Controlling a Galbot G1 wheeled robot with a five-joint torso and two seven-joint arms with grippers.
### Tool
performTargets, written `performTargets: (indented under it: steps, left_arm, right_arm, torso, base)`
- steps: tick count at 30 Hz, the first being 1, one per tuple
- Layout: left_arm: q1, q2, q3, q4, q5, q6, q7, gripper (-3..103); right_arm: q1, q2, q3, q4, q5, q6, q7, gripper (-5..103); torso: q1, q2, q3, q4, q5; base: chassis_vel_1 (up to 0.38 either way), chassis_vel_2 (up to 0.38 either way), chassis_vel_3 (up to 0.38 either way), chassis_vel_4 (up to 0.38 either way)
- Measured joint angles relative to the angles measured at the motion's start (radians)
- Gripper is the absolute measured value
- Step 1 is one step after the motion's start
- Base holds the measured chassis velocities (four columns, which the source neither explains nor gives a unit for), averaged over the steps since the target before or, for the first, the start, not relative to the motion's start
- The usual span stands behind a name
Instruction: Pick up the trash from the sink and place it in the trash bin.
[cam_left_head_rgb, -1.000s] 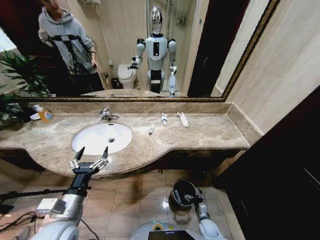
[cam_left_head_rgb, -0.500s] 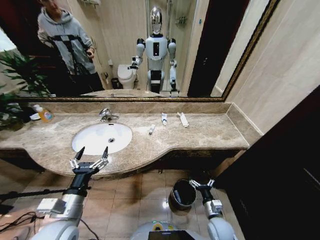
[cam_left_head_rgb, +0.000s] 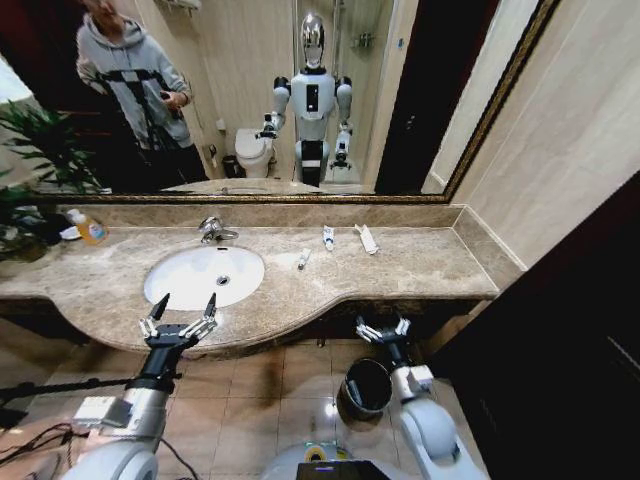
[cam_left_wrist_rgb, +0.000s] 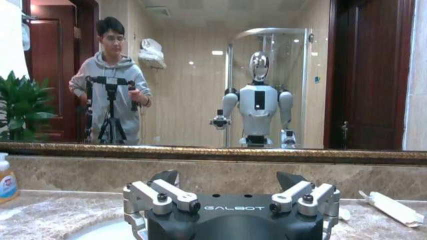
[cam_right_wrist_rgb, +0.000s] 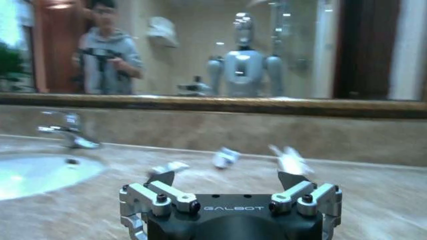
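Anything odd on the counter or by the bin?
Three toiletry bits lie loose on the marble counter right of the sink, not in it: small tube, blue-capped tube, flat white packet. Trash bin stands upright. Nothing spilled.

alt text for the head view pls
Both grippers hang open and empty at the front edge of a marble counter: the left gripper by the sink, the right gripper above a black bin on the floor. Three small toiletry bits lie right of the sink.

Warm indoor light, glare on the floor tiles (cam_left_head_rgb: 330, 408), right wrist view motion-blurred, head view edges bowed.
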Motion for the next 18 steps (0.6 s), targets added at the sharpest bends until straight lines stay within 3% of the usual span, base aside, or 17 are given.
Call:
performTargets:
  steps: [5,10,14,18]
  left_arm:
    - [0.0,0.0,0.0,0.0,0.0,0.0,0.0,100]
    - [0.0,0.0,0.0,0.0,0.0,0.0,0.0,100]
    - [0.0,0.0,0.0,0.0,0.0,0.0,0.0,100]
    - [0.0,0.0,0.0,0.0,0.0,0.0,0.0,100]
  right_arm:
    - [0.182,-0.056,-0.138,-0.042,0.066,-0.084,0.021,100]
    - [0.326,-0.064,-0.226,-0.107,0.107,-0.135,0.044,100]
    - [0.516,-0.022,-0.366,-0.266,0.133,-0.174,0.101,100]
    - [0.608,0.016,-0.45,-0.354,0.175,-0.199,0.155,100]
  torso:
    - [0.0,0.0,0.0,0.0002,0.0]
    - [0.0,0.0,0.0,0.0002,-0.0001]
    - [0.0,0.0,0.0,0.0001,-0.0003]
    - [0.0,0.0,0.0,0.0002,-0.0003]
  base:
    - [0.0,0.0,0.0,0.0]
    - [0.0,0.0,0.0,0.0]
    - [0.0,0.0,0.0,0.0]
    - [0.0,0.0,0.0,0.0]
